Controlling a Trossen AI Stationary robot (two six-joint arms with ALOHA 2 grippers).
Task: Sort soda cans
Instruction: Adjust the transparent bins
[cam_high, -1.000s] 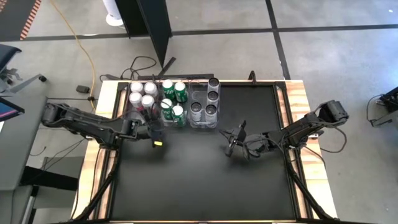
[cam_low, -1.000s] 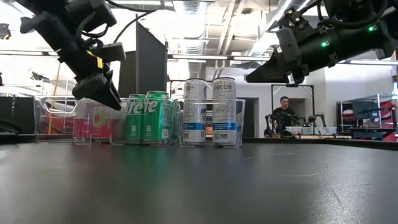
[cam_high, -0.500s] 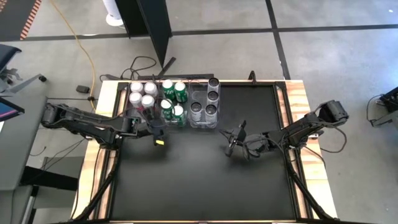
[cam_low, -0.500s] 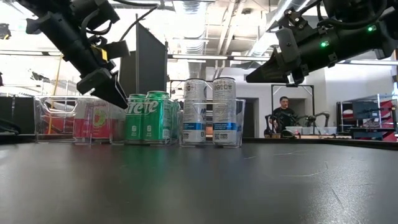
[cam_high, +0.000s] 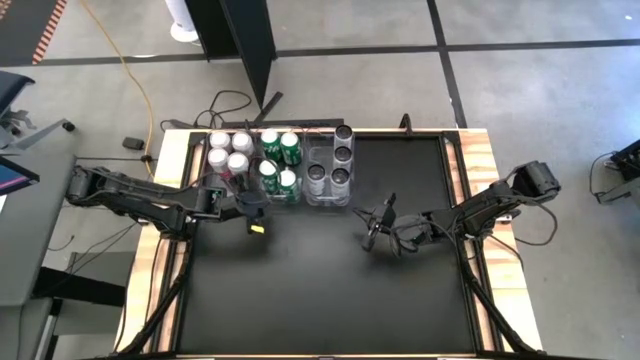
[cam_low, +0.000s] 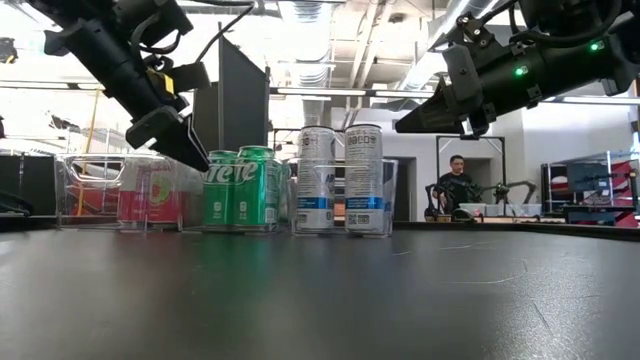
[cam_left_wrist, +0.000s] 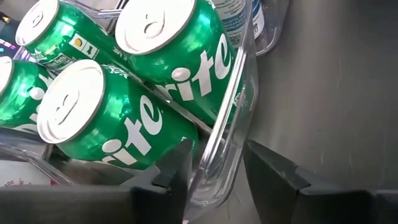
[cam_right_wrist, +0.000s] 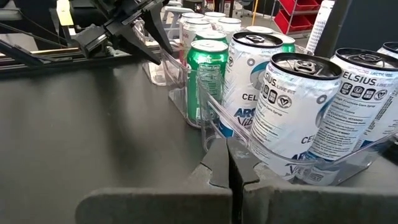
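Observation:
Three clear bins stand side by side at the table's far edge. They hold pink cans (cam_high: 228, 152), green cans (cam_high: 278, 160) and white cans (cam_high: 332, 165), all upright on the bin floors. My left gripper (cam_left_wrist: 214, 162) reaches in from the table's left at the green bin's near left corner (cam_high: 258, 203). Its fingers straddle the bin's near wall (cam_left_wrist: 217, 155), one inside beside a green can (cam_left_wrist: 124, 124), one outside. My right gripper (cam_high: 375, 228) is shut and hangs above the table, nearer than the white cans' bin (cam_right_wrist: 208, 140), with nothing in it. My left gripper's inner finger (cam_left_wrist: 177, 168) lies against the inner face of the green bin's near wall (cam_left_wrist: 202, 177), close to the corner. The outer finger (cam_left_wrist: 267, 171) stands a little off the wall. The fingers slant down from the table's left. The bin sits flat on the table.
The black tabletop (cam_high: 320, 290) stretches bare from the bins to the near edge. Wooden rails (cam_high: 480, 170) run along both sides. Cables (cam_high: 235, 100) lie on the floor behind the table, and a person (cam_low: 458, 185) sits far off in the room.
My left gripper has turned at the wrist and swung its fingertips toward the green cans' bin, staying in the same place over the table. My right gripper has kept still.

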